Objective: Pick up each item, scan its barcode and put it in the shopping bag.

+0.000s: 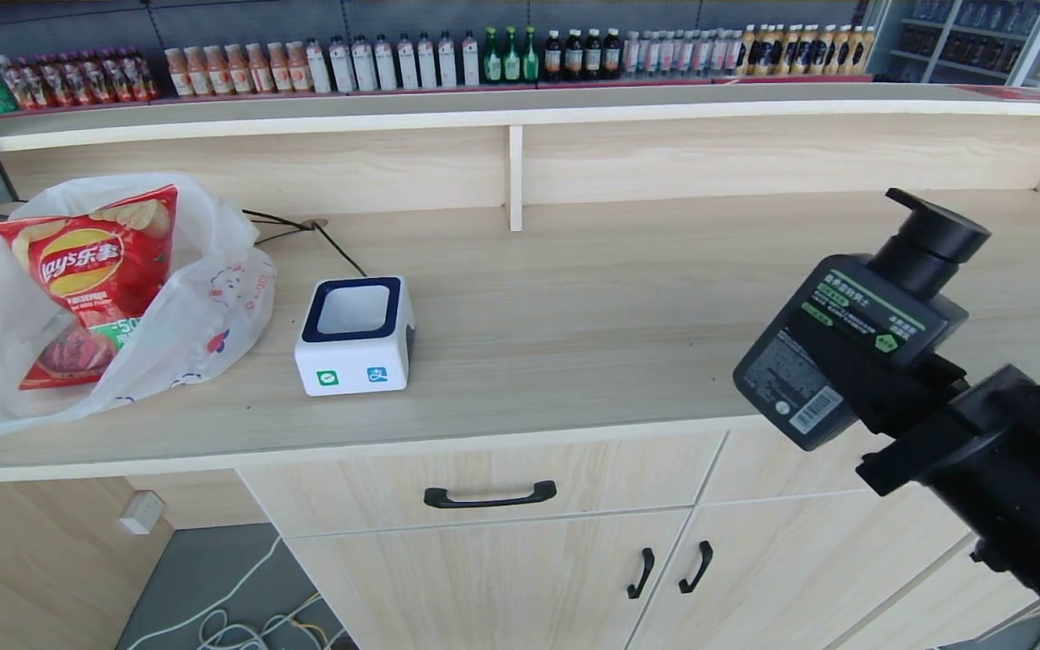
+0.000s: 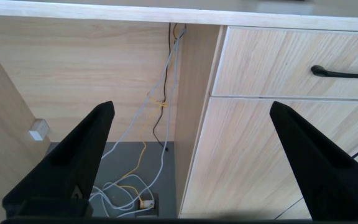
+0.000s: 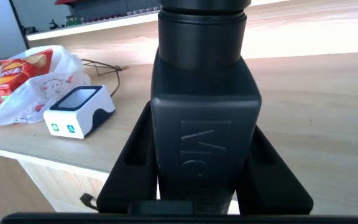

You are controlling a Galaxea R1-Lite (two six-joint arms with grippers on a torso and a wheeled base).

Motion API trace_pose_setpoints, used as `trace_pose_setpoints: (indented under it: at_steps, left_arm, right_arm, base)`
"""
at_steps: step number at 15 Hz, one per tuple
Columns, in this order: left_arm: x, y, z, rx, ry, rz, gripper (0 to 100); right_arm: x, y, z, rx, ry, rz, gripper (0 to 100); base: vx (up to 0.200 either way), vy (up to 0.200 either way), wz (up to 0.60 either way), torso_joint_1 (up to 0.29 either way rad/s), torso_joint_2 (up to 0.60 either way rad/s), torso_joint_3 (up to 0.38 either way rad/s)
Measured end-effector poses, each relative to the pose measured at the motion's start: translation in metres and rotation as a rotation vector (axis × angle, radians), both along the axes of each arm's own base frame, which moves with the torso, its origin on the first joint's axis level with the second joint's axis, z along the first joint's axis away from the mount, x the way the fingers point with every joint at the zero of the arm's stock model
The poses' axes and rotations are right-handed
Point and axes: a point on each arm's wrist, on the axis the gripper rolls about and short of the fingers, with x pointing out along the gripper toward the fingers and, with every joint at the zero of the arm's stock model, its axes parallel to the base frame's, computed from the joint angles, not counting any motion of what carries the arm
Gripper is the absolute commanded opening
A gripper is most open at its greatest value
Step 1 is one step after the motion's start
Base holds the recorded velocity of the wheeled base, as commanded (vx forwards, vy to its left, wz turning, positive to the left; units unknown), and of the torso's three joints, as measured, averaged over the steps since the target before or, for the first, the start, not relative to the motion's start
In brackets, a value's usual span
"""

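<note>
A white scanner point(image 1: 356, 336) sits on the wooden surface point(image 1: 619, 307), window facing up. Just left of the scanner lies a translucent bag point(image 1: 213, 307), mouth open, with a red chips packet point(image 1: 87, 280) inside. A black cable point(image 1: 339, 248) runs back from the scanner. Well right of the scanner, over the surface's front edge, the right tool point(image 1: 904, 402) clamps a black bottle point(image 1: 845, 352), tilted, cap up and away, barcode toward the camera. A drawer handle point(image 1: 489, 495) is below the scanner, and a row of drinks point(image 1: 484, 59) stands far behind it.

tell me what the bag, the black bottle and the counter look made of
The bag looks like thin translucent white plastic film: crinkled, chips showing through. The bottle: probably hard plastic, matte black, moulded lettering. The counter: pale wood grain, likely laminate, maybe solid wood.
</note>
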Motion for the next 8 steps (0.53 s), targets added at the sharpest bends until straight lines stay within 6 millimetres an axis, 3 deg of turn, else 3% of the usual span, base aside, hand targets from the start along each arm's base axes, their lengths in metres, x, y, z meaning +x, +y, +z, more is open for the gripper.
trace_pose_setpoints:
  at_steps: [5, 8]
  left_arm:
    - [0.000, 0.000, 0.000, 0.000, 0.000, 0.000, 100]
    - [0.000, 0.000, 0.000, 0.000, 0.000, 0.000, 100]
  right_arm:
    - [-0.011, 0.000, -0.004, 0.071, 0.060, 0.373, 0]
    - [-0.014, 0.001, -0.005, 0.101, 0.108, 0.513, 0]
  base:
    - [0.000, 0.000, 0.00, 0.000, 0.00, 0.000]
    - [0.000, 0.000, 0.00, 0.000, 0.00, 0.000]
